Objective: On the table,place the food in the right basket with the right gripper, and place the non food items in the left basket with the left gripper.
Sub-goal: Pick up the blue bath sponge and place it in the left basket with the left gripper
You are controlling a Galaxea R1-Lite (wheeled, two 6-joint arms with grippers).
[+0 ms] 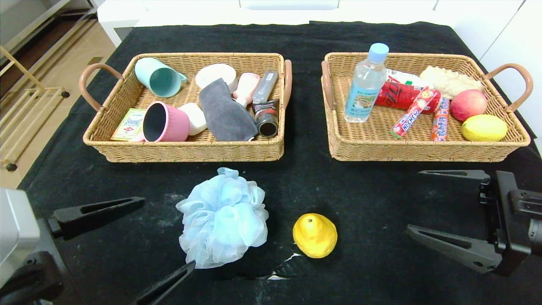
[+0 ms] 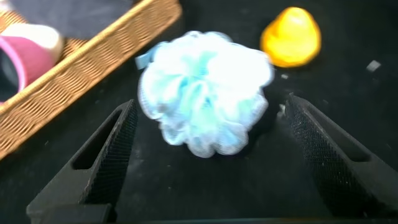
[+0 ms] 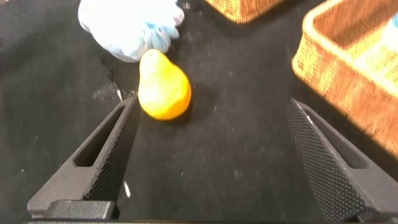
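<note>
The left pincer (image 1: 131, 237) gapes wide beside the mesh puff (image 1: 222, 218), holding nothing. The right pincer (image 1: 427, 203) (equally wide, empty) hovers near the pear (image 1: 314, 235) on the tabletop (image 1: 372, 203).

Pale blue puff (image 1: 223, 218) and yellow pear (image 1: 314, 235) lie on black bench (image 1: 372, 203); tan woven baskets (image 1: 190, 148); pink pot (image 1: 166, 122); black pincers (image 1: 127, 241).

Left end effector (image 1: 139, 245) spread wide, low; right end effector (image 1: 432, 203) likewise agape.
</note>
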